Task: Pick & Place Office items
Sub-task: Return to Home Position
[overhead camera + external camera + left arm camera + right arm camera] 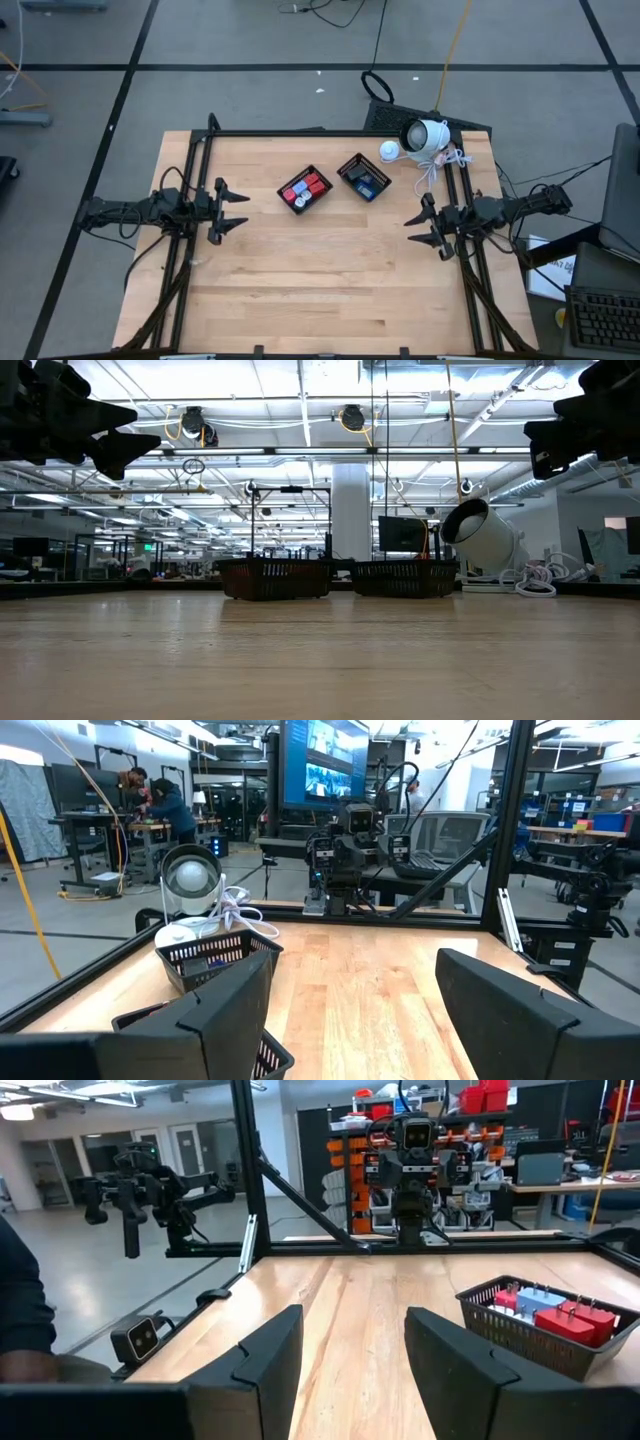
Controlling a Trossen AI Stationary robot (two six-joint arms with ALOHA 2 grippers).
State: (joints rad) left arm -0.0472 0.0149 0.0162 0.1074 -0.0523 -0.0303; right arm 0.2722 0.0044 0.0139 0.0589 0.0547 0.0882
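- Office items (pixel 305 188) lie in two black mesh baskets (pixel 275 580), far centre of my wooden table (pixel 320 290); open workshop beyond.
- At opposite table edges I see left gripper (pixel 243 210) and right gripper (pixel 415 230), jaws partly open, holding nothing.
- White round device (pixel 425 135) far right.

Left gripper (pixel 243 210), right gripper (pixel 412 229): jaws apart; both raised.
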